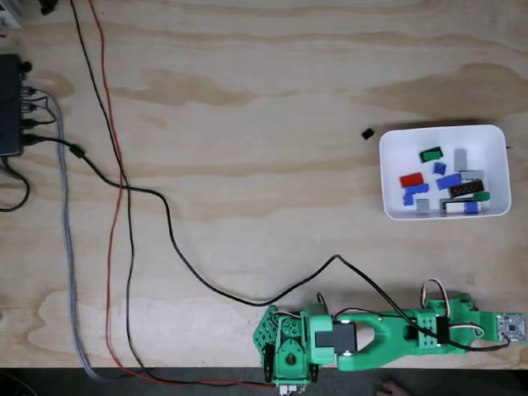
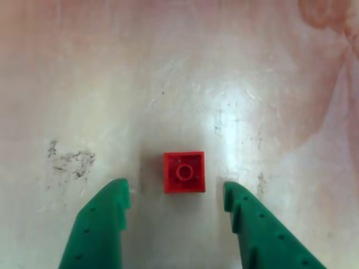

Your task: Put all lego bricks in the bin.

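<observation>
The end effector (image 2: pixel 176 196) stands partly open in the other view, its two green fingers (image 2: pixel 101 224) rising from the lower edge with a small red brick (image 2: pixel 184 172) lying flat on the worktop (image 2: pixel 179 67) between and just ahead of the tips, touching neither finger. The brick is square, with its hollow underside and round tube facing up. The surface around it is pale and glossy, with dark scuff marks to the left of the brick. In the fixed view the green arm (image 1: pixel 379 330) lies low along the bottom edge of the plywood worktop, stretched toward the right, with a small circuit board (image 1: pixel 511 327) at its right end. The bin (image 1: pixel 392 177), a shallow white tray, sits at the right side of the worktop, well apart from the arm. Inside it lie the lego bricks (image 1: pixel 445 181): blue, red, grey, green, brown and white pieces, loosely clustered toward the centre and lower right. One small black piece (image 1: pixel 368 132) rests on the wood just beside the bin's upper left corner. Black and red cables (image 1: pixel 115 165) cross the left half of the worktop, and a black box (image 1: pixel 10 103) sits at the left edge.
</observation>
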